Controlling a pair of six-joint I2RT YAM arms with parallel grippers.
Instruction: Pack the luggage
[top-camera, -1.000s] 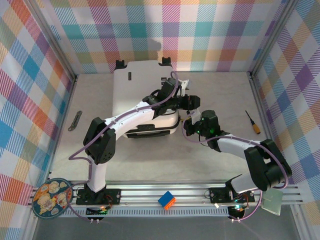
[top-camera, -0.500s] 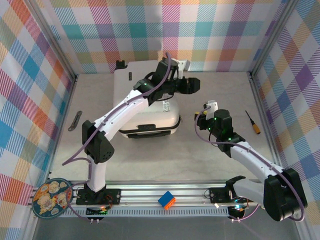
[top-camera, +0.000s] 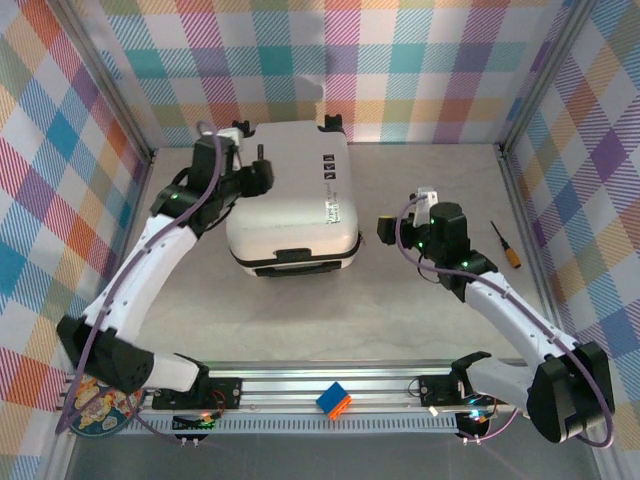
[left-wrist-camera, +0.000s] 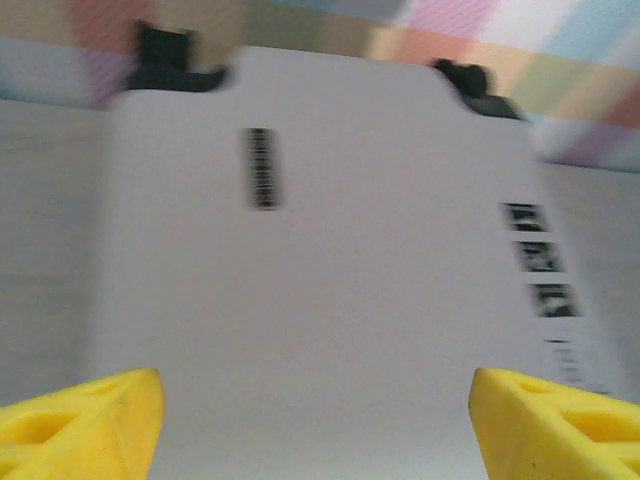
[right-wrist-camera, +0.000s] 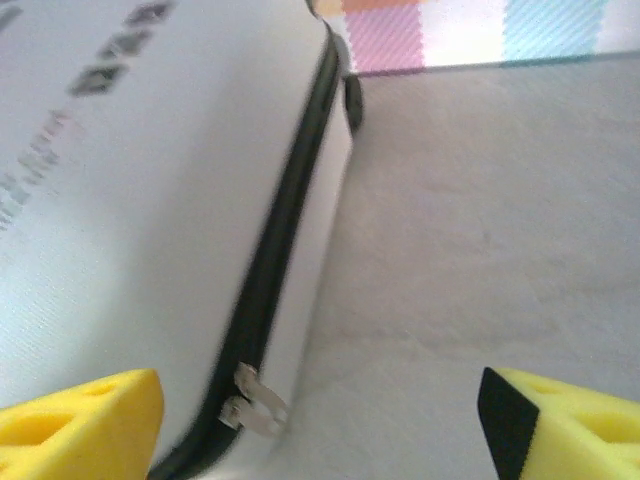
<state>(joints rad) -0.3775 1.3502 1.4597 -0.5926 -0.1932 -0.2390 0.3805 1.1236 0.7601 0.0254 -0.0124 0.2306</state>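
**A:** What's on the surface (top-camera: 430, 300)?

**B:** The luggage (top-camera: 290, 205), shut and lying flat near the back wall. Your left pincer (top-camera: 258, 180) hovers released over its rear-left corner. Your right pincer (top-camera: 383, 228) is released too, just beside its right edge.

**A:** So what should I do?

**B:** Packing looks nearly done, I'd say. Lift both arms straight clear so you don't nudge the shell. Then check along the seam (right-wrist-camera: 285, 230) that the zip pulls (right-wrist-camera: 248, 405) sit fully home.
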